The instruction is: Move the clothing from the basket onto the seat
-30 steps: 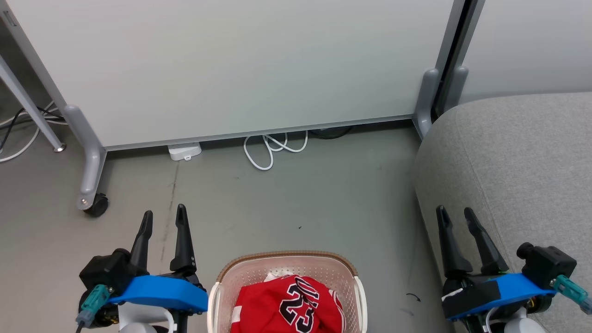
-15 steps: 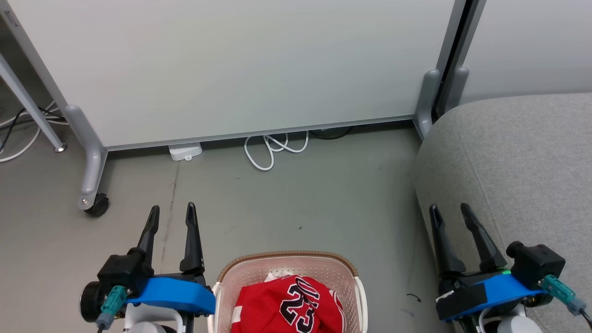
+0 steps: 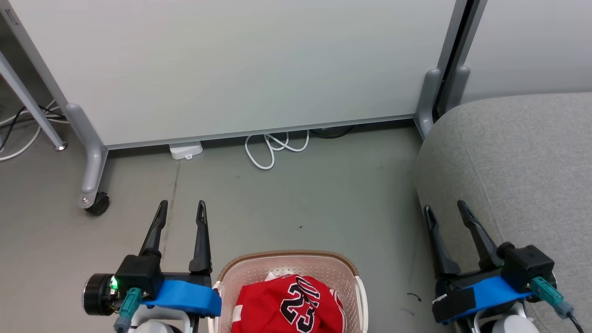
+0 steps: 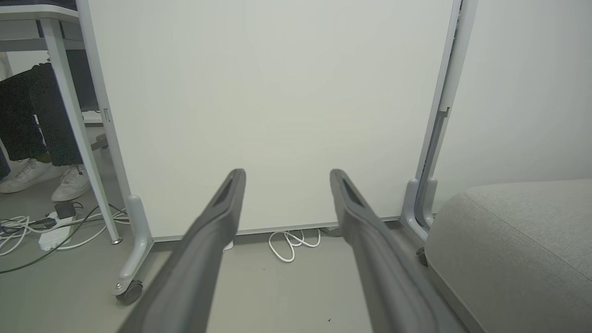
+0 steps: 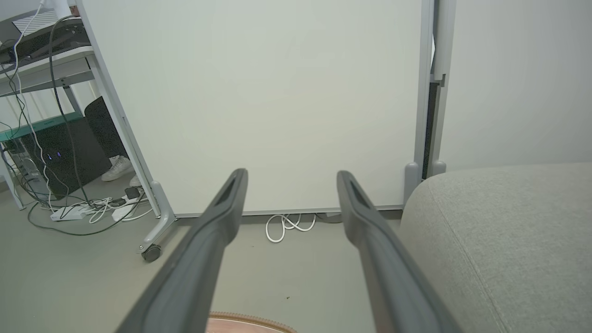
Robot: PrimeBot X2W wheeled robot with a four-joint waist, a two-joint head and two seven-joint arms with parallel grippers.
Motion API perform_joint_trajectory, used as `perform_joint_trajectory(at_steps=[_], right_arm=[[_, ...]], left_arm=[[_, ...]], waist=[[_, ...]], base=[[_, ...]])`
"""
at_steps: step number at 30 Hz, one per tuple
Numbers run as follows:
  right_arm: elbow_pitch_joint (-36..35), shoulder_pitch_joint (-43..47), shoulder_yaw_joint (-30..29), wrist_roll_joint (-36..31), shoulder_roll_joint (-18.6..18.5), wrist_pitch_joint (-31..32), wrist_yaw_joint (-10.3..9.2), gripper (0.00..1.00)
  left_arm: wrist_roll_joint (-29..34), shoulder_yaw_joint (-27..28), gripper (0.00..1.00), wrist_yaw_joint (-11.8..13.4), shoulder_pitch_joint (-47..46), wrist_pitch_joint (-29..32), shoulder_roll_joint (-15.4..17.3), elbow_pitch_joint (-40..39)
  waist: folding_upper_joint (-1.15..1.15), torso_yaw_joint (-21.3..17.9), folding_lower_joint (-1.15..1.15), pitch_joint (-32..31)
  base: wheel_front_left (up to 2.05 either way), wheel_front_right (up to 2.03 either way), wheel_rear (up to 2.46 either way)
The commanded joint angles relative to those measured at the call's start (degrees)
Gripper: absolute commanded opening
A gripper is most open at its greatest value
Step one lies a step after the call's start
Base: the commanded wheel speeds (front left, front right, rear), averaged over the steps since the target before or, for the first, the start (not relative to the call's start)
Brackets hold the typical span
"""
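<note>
Far left: left hand [image 3: 181,204], two dark fingers spread apart, holding nothing, hovering above the grey floor [image 3: 296,203] just beside the basket. Centre, on the floor: cream basket [image 3: 286,255] with brown rim, heaped with red clothing [image 3: 277,307], jersey numbered 23 uppermost. Probably light, soft and floppy, apt to trail and snag on the rim; best pinched at a raised fold near the top of the heap, then lifted well clear. Right: right hand [image 3: 444,206], fingers likewise apart and empty, close against the side of the grey seat [image 3: 522,152].
</note>
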Motion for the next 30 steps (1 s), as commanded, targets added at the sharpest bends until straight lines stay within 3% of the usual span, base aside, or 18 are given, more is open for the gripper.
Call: perform_joint_trajectory(at_steps=[1, 18, 30], right_arm=[[-0.3, -1.0, 0.2, -1.5, -0.4, -0.5, 0.12, 1.0], [0.0, -0.8, 0.6, -8.5, -0.4, -2.2, 0.14, 1.0], [1.5, -0.9, -0.1, -8.4, -0.4, -2.2, 0.13, 1.0]], left_arm=[[1.3, -0.1, 1.0, 0.3, -0.8, -0.4, 0.3, -0.3], [7.9, -1.0, 1.0, 0.4, -0.6, -2.1, 0.0, 0.2], [7.6, -0.4, 1.0, -0.3, -0.3, -2.1, -0.3, 0.4]], waist=[[0.0, 0.0, 0.0, 0.0], [0.0, 0.3, 0.0, -0.2], [0.0, 0.2, 0.0, -0.4]], base=[[0.0, 0.0, 0.0], [0.0, 0.0, 0.0], [0.0, 0.0, 0.0]])
